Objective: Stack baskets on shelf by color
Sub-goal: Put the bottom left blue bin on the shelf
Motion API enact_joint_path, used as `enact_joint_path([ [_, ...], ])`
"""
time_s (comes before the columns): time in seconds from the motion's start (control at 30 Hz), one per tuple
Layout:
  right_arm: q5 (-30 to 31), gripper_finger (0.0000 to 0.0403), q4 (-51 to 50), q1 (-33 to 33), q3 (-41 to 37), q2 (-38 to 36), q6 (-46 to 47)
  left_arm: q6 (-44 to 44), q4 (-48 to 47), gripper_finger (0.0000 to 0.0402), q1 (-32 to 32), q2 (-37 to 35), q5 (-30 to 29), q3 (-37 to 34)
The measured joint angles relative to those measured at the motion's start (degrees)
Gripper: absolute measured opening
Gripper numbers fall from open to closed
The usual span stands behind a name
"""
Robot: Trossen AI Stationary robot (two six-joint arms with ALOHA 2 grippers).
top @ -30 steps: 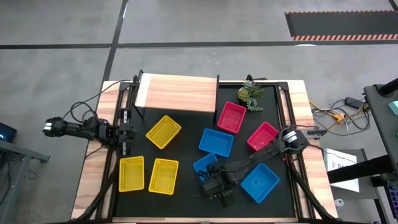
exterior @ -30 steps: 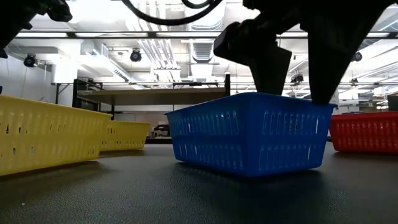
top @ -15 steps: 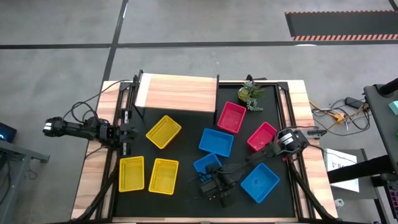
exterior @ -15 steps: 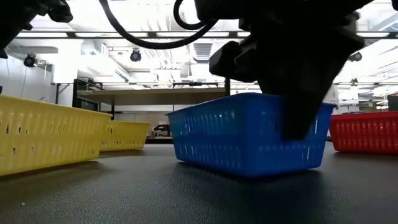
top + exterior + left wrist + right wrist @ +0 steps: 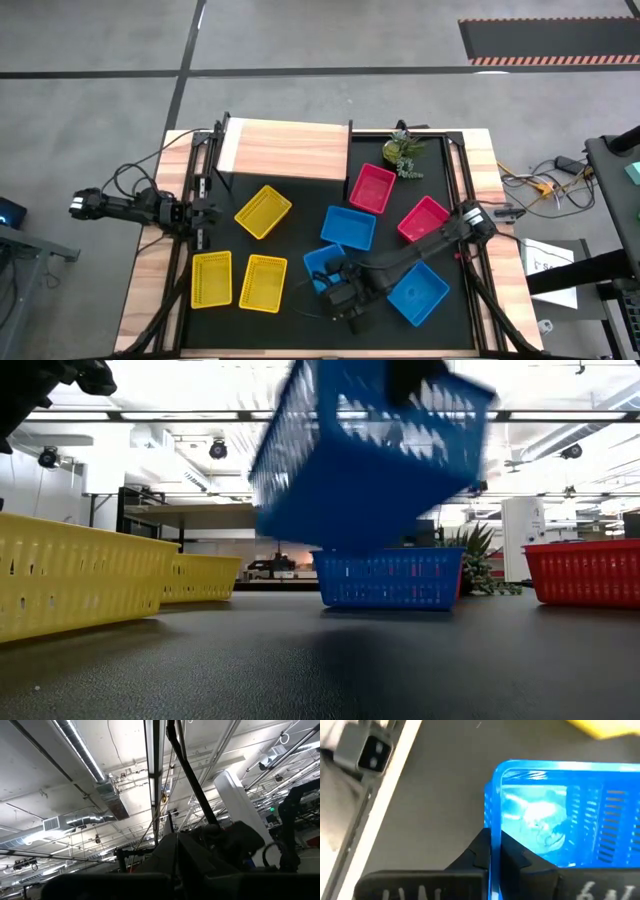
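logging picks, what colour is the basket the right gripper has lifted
Blue; the basket hangs tilted off the table, clearest in the low view.

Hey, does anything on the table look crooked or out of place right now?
One blue basket hangs tilted in the air, pinched by its rim in the right gripper; it is being carried. Nothing looks spilled or damaged.

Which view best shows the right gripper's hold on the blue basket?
Right wrist view: the right gripper pinches the blue basket wall. Low view shows it lifted and tilted; high view partly hides it; left wrist view shows none.
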Motion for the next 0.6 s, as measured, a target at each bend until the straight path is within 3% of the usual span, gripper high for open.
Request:
enact_joint_path([
  [0.23,17.1,0.0008,-8.5,-0.5,13.8,0.0,-5.4,0.0,0.1,0.0000,0.0,0.0,0.0,0.0],
  [0.4,32.9,0.0008,-11.2,-3.5,18.7,-0.1,-10.9,0.0,0.1,0.0000,0.0,0.0,0.0,0.0],
  [0.6,34.4,0.0008,-11.1,-12.3,20.3,-0.1,-17.3,-0.1,0.1,0.0000,0.0,0.0,0.0,0.0],
])
